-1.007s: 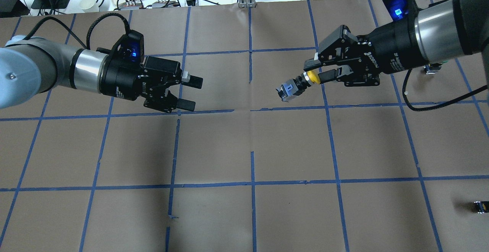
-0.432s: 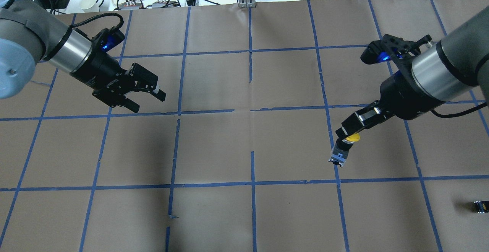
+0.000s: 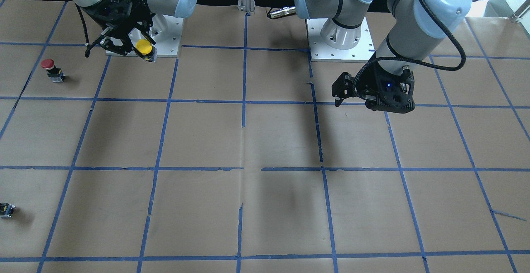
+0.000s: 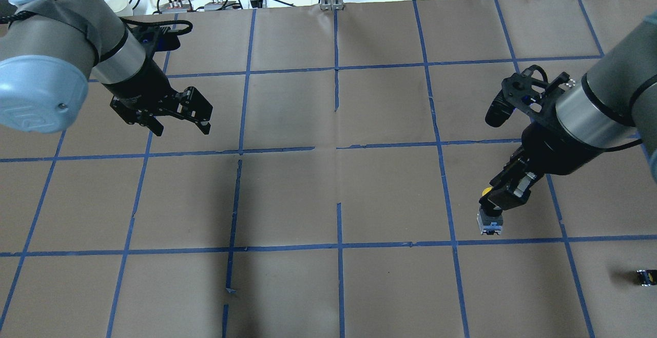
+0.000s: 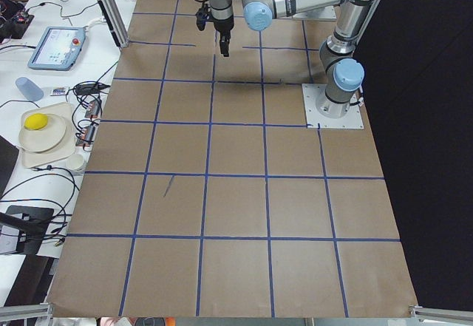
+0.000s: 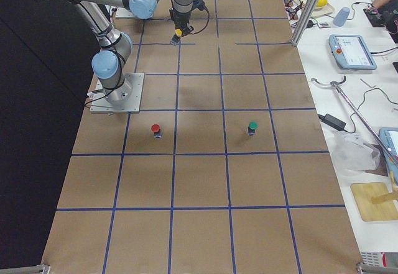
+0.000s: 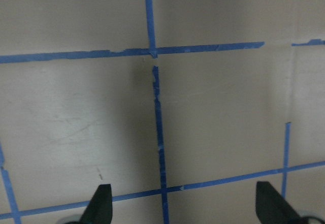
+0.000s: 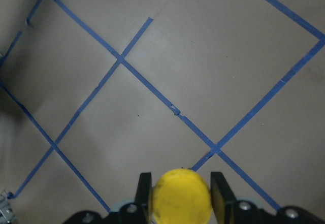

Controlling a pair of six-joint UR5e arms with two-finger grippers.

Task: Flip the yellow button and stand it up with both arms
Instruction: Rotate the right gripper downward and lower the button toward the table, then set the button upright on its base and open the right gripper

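Observation:
The yellow button hangs from my right gripper, which is shut on the sides of the yellow cap. The cap is up and the black-grey body points down at the table. The body is well clear of the paper. The front view shows the button near the right arm's base plate. The fingers sit on both sides of the cap. My left gripper is open and empty, pointing down at the far left. Its fingertips stand wide apart over bare paper.
A red-capped button stands on the robot's right side, and a green-capped one stands beyond it. The red-capped button's dark body lies near the right front edge. Brown paper with blue tape lines covers the table.
My right arm swung from the table's middle toward the near right and turned the button from lying sideways to cap up. My left arm drew back left and tipped downward, still open.

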